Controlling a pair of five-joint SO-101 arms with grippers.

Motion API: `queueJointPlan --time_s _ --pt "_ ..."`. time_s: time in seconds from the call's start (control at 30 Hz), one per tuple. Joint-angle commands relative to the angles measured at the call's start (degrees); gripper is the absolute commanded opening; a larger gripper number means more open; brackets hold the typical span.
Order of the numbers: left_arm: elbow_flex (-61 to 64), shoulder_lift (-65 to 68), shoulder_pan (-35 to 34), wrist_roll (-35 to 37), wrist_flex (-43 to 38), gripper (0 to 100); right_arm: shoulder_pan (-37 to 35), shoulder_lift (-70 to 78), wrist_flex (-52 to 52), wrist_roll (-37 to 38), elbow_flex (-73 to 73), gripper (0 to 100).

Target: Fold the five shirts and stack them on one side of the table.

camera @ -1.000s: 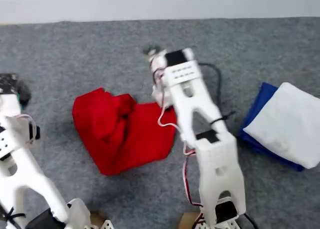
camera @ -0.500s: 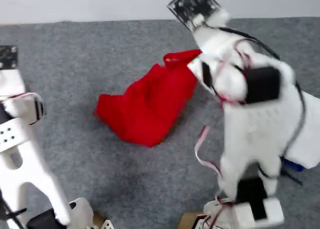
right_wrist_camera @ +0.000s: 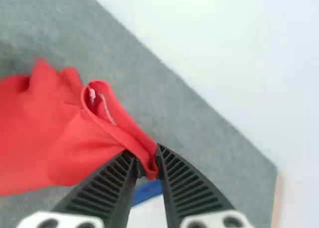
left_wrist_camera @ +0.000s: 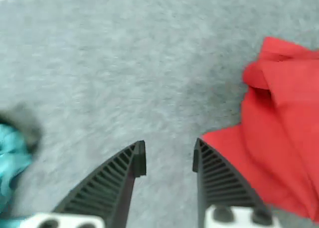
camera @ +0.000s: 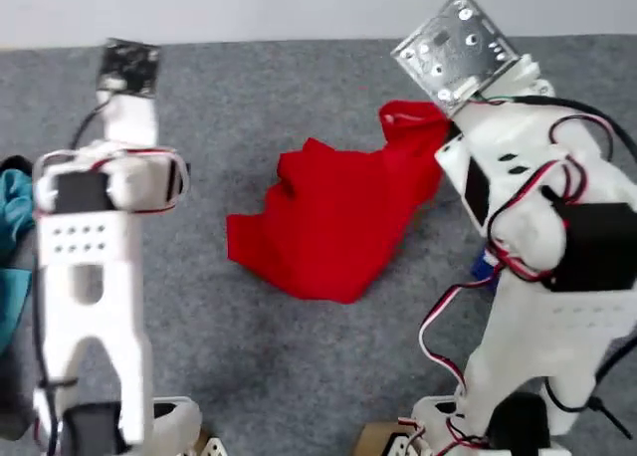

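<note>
The grey worktop [camera: 249, 98] is spread across the whole frame. At its centre the crumpled red shirt [camera: 328, 222] is draped, one edge raised toward the upper right — pinched there by the clenched right hand [right_wrist_camera: 146, 157]. The left hand [left_wrist_camera: 169, 146] is held released over bare worktop beside the shirt. A teal cloth [camera: 12, 207] is seen at the left edge.

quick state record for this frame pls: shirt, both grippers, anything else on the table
red shirt: crumpled, unfolded, mid-table, one end raised toward the right arm
right gripper: shut on a folded edge of the red shirt
left gripper: open, holding nothing, above bare table beside the red shirt
teal cloth: on the left arm's side of the table
blue cloth: sliver seen behind the right gripper
table: grey surface
</note>
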Motion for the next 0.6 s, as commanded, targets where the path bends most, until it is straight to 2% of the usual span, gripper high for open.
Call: queueJointPlan --time_s 0.0,0.2,0.57 --pt "-4.79 8.88 3.69 0.79 -2.99 16 1.45 -3.12 2.24 0.7 3.25 1.0" --pt "-20.18 29.45 8.0 0.79 -2.46 23 1.27 -7.52 2.15 0.7 13.1 1.0" --pt "-62.46 62.95 15.03 -0.79 11.25 25 1.36 -11.38 2.07 0.44 19.96 1.0"
